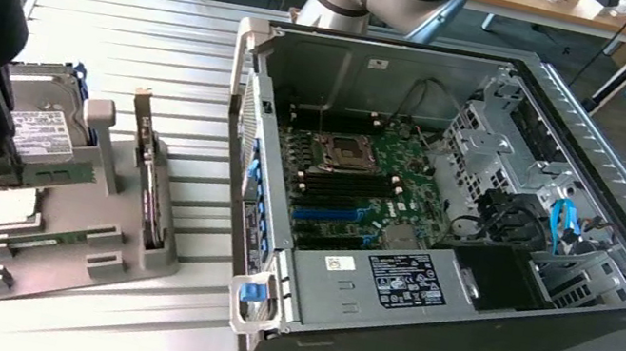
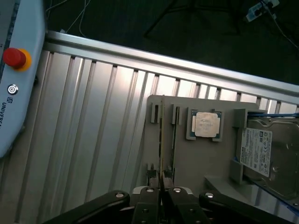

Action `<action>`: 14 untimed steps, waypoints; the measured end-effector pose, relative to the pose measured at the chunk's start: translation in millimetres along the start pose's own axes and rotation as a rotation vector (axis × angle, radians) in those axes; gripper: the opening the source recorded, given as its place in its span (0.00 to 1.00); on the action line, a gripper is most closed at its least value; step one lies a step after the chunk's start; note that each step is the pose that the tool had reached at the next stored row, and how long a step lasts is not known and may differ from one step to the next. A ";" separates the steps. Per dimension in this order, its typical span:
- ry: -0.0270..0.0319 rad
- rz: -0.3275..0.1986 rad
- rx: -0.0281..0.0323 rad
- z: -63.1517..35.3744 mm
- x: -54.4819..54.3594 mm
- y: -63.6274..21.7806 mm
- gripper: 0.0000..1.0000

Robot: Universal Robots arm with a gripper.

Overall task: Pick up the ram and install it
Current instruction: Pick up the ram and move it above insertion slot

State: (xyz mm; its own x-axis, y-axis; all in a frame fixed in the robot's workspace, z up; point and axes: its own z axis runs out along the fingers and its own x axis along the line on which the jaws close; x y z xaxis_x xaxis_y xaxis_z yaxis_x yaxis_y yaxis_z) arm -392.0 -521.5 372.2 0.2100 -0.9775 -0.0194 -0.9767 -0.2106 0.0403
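Table (image 1: 118,35): ribbed aluminium bench spreading out beneath the gripper (image 2: 161,186) on all sides.
Computer case (image 1: 347,61): open and lying on its side, well away from the gripper, with the green motherboard (image 1: 350,182) exposed inside.
Tray (image 2: 187,158): grey parts holder directly below the gripper.
Hard drive (image 2: 268,149): silver box in the tray, off to one side of the fingers.
Processor chip (image 2: 206,125): small silver square in the tray, between the fingers and the drive.
Gripper: clenched on the ram, pinching its two flat faces.
Ram (image 2: 161,140): thin stick seen edge-on, reaching forward from the fingertips over the tray's upright slots. Whether it is clear of them I cannot tell.
Handling: probably light, stiff and fragile. Best held by the flat faces near the middle, away from the contact edge.
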 end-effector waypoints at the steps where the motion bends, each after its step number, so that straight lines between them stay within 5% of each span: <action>1: 0.0000 0.000 0.0000 -5.9 -0.1 0.2 0.14; 3: 0.0001 0.000 -0.0001 -13.0 -0.3 0.5 0.14; 9: 0.0000 0.000 0.0001 -13.2 0.2 -1.5 0.14; 14: 0.0000 0.000 0.0001 -14.0 4.3 -20.6 0.14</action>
State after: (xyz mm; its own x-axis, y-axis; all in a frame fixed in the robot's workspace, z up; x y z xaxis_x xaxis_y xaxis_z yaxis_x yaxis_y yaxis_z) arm -370.4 -521.5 385.2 0.2099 -0.9775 -0.0194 -0.9768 -0.2105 0.0402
